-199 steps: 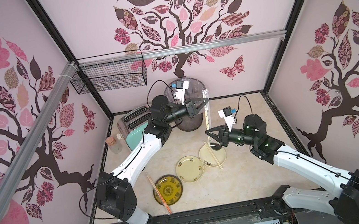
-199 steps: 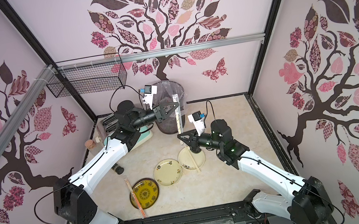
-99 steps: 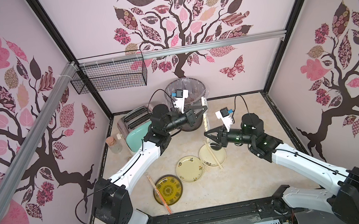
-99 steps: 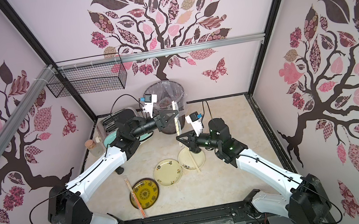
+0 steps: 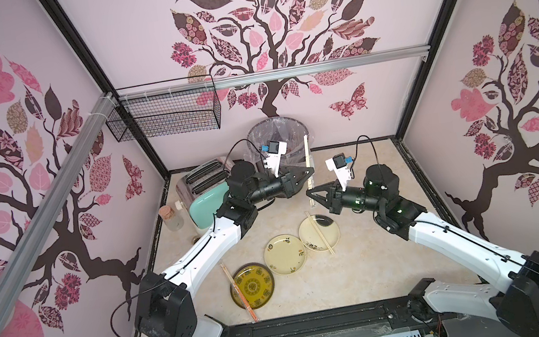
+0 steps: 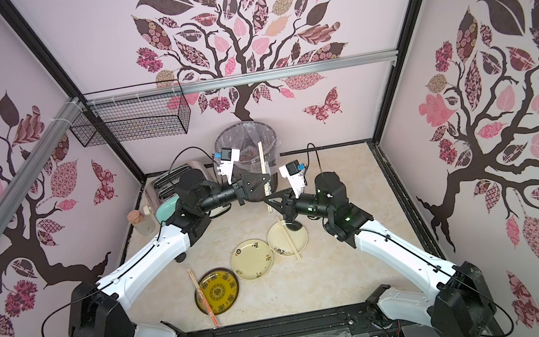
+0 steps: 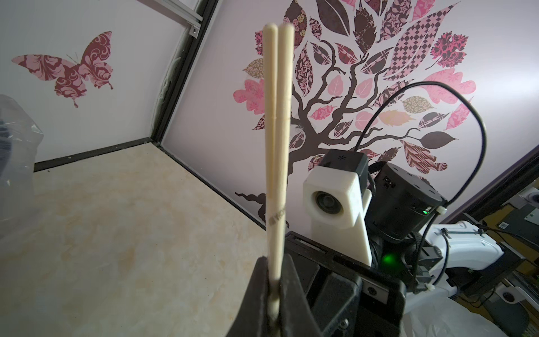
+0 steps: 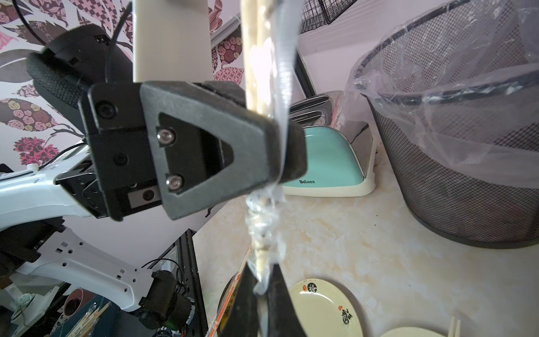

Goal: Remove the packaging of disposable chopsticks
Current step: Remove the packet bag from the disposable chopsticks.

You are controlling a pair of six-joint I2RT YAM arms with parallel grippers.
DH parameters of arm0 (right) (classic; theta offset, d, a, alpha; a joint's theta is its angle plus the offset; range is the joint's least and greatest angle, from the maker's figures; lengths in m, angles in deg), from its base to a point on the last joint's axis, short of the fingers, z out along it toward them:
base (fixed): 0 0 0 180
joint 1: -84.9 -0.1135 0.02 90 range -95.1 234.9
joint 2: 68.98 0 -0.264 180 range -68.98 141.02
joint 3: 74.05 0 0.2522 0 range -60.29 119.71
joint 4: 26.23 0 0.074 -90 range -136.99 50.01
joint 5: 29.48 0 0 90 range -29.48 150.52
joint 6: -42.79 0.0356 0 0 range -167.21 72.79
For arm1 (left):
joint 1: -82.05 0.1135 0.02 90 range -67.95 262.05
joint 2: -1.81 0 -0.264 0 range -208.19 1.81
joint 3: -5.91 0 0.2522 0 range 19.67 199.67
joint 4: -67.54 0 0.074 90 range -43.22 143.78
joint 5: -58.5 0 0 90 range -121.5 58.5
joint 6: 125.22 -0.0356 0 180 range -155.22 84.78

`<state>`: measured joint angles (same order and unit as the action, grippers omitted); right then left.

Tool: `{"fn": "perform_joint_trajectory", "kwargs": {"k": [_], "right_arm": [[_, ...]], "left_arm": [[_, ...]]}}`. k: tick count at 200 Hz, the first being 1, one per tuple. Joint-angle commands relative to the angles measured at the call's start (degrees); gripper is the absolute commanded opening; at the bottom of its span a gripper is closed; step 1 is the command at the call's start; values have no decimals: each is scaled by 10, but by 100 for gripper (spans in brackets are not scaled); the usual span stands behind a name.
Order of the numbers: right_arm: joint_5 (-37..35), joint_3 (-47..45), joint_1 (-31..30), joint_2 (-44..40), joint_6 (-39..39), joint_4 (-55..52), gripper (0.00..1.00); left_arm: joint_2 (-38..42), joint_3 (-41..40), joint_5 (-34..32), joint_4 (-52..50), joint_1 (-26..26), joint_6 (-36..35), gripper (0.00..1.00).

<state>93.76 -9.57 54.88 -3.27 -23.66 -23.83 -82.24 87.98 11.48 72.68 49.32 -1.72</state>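
Observation:
A pair of disposable chopsticks (image 5: pixel 306 151) (image 6: pixel 262 157) stands upright in the air in front of the bin. My left gripper (image 5: pixel 310 170) (image 7: pixel 274 280) is shut on this pair, and the pale sticks (image 7: pixel 277 131) rise bare above its jaws. Below it hangs the clear packaging (image 8: pixel 264 221), crumpled, with the stick ends still inside. My right gripper (image 5: pixel 309 194) (image 8: pixel 262 289) is shut on the sleeve's lower end, just under the left gripper (image 8: pixel 280 146). A bare pair (image 5: pixel 319 232) lies on a cream plate. An orange-red sleeved pair (image 5: pixel 239 293) lies across a dark yellow plate.
A mesh bin (image 5: pixel 278 139) with a clear liner stands at the back. A teal toaster (image 5: pixel 208 189) and a corked jar (image 5: pixel 171 218) stand at the back left. Three plates (image 5: pixel 284 254) lie in the middle. A wire basket (image 5: pixel 162 114) hangs on the wall.
My left gripper has sunk a little with the chopsticks and drawn closer to the right gripper. The pair stays upright. The right gripper has barely moved.

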Motion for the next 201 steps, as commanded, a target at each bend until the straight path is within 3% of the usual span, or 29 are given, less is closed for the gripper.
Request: {"fn": "perform_joint_trajectory", "kwargs": {"k": [1,66,101,175,201], "right_arm": [[-18,32,7,-23,-3,105,0],[10,-6,6,-29,13,109,0],[18,-18,5,-24,21,117,0],[22,-12,1,-9,23,121,0],[13,-11,0,-9,22,121,0]], "left_arm": [[11,13,21,-77,-14,-21,16],[5,107,21,-115,14,-32,45],[-3,159,29,-128,29,-38,54],[-50,247,30,-189,38,-56,56],[-59,250,41,-189,34,-54,47]]}}
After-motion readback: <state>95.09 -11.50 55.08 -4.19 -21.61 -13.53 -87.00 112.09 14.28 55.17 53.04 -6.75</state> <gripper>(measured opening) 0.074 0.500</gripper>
